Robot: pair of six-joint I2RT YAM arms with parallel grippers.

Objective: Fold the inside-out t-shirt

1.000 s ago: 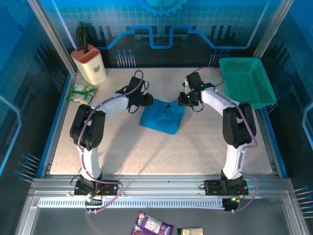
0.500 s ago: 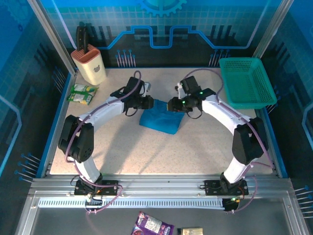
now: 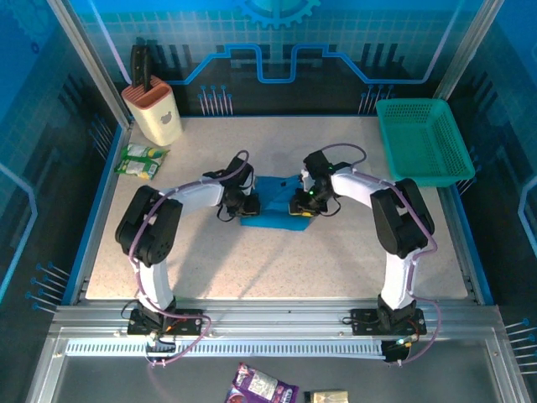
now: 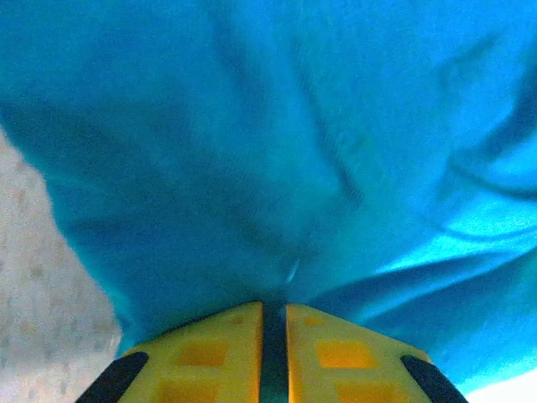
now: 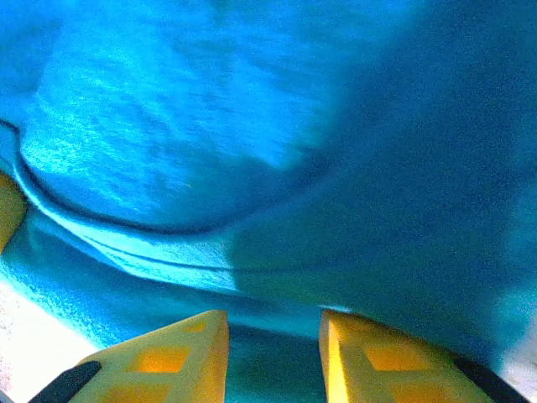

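T-shirt (image 4: 277, 126) outline beyond both wrist views, folds blurred at close range.

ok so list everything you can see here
t-shirt: one, medium blue, bunched at the table's centre between the two grippers
basket: one, teal-green mesh, far right corner
knife block: one, cream with a peach top and black handles, far left corner
snack packet: one, green and white, left edge, just nearer than the knife block
purple packet: one, purple, on the near ledge below the arm bases
small packet: one, tan, beside the purple packet, cut off by the frame
table: one, speckled beige
left gripper: one, yellow fingers, pinched on t-shirt cloth
right gripper: one, yellow fingers, jaws apart with cloth in the gap, grip unclear
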